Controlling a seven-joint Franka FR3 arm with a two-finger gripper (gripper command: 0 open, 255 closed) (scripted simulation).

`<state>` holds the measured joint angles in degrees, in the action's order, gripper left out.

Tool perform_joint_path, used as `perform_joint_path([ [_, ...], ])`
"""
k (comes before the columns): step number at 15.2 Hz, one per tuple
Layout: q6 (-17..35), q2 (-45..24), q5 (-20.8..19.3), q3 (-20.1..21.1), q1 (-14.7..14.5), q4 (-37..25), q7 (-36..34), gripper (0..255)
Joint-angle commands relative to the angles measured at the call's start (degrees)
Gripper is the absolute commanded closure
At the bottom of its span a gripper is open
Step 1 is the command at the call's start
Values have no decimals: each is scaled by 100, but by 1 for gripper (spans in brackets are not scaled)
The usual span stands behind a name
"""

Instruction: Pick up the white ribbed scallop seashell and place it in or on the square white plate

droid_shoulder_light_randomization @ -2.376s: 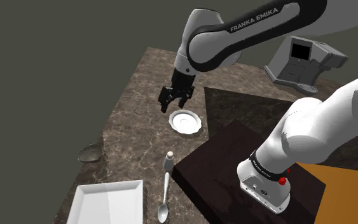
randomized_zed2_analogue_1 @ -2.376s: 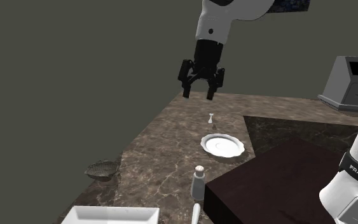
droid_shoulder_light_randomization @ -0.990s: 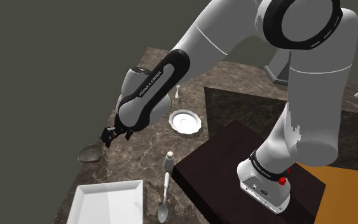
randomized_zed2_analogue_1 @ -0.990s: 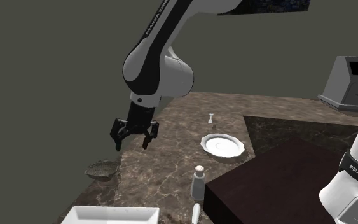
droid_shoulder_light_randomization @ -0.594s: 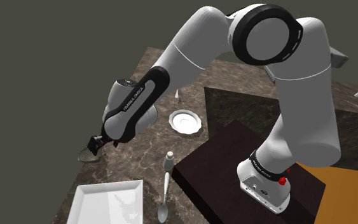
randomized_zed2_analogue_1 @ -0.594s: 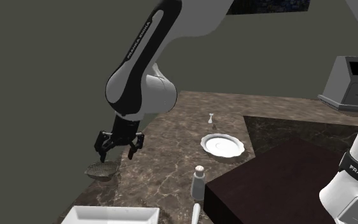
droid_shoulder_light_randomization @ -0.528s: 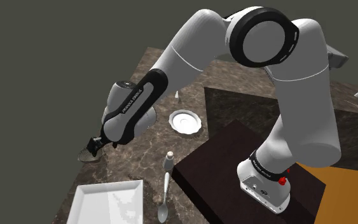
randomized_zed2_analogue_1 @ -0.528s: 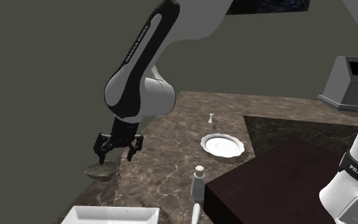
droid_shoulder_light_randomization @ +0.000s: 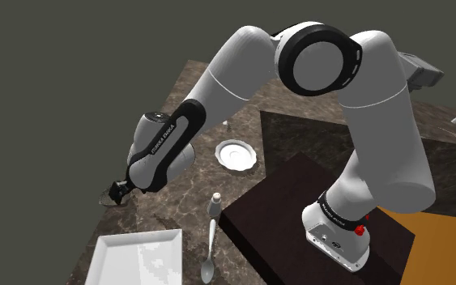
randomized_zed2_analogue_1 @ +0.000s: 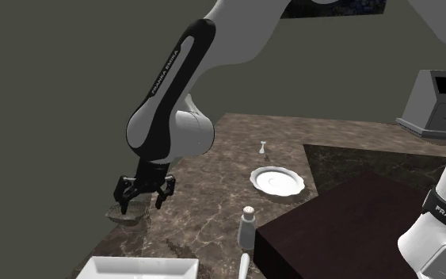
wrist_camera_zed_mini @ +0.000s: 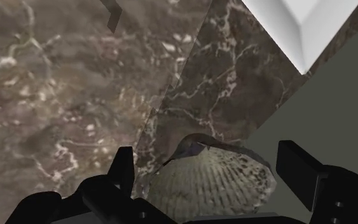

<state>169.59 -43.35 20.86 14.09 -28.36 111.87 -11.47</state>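
Note:
A greyish ribbed scallop shell point(droid_shoulder_light_randomization: 105, 198) point(randomized_zed2_analogue_1: 125, 212) lies at the very edge of the brown marble counter point(droid_shoulder_light_randomization: 177, 121). My gripper point(droid_shoulder_light_randomization: 120, 193) point(randomized_zed2_analogue_1: 143, 195) hangs low over it and stands open. In the wrist view the shell point(wrist_camera_zed_mini: 212, 181) sits between the two black fingers point(wrist_camera_zed_mini: 124, 168), which are spread wider than the shell and do not clasp it. The square white plate point(droid_shoulder_light_randomization: 137, 257) point(randomized_zed2_analogue_1: 143, 269) rests on the counter's near corner, a short way from the shell; its corner point(wrist_camera_zed_mini: 298, 25) shows beyond the shell.
A round white saucer point(droid_shoulder_light_randomization: 236, 155) point(randomized_zed2_analogue_1: 276, 181), a salt shaker point(droid_shoulder_light_randomization: 215, 208) point(randomized_zed2_analogue_1: 247, 226) and a spoon point(droid_shoulder_light_randomization: 209, 251) lie on the counter. The dark brown stand point(droid_shoulder_light_randomization: 299, 210) borders them. Past the shell the counter drops off. A grey machine point(randomized_zed2_analogue_1: 443, 103) stands far back.
The gripper has swung from above the saucer across the counter and come down over the shell, staying open. In the last half second it sank a little lower around it.

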Motion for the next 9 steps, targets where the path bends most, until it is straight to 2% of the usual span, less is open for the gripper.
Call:
perform_joint_path([
  [1,2,-9,-1,-1,-2,-9,0,0],
  [5,1,-8,-1,-1,-1,-7,0,0],
  [6,1,-8,-1,-1,-1,-7,0,255],
  [9,1,-8,-1,-1,-1,-8,0,255],
])
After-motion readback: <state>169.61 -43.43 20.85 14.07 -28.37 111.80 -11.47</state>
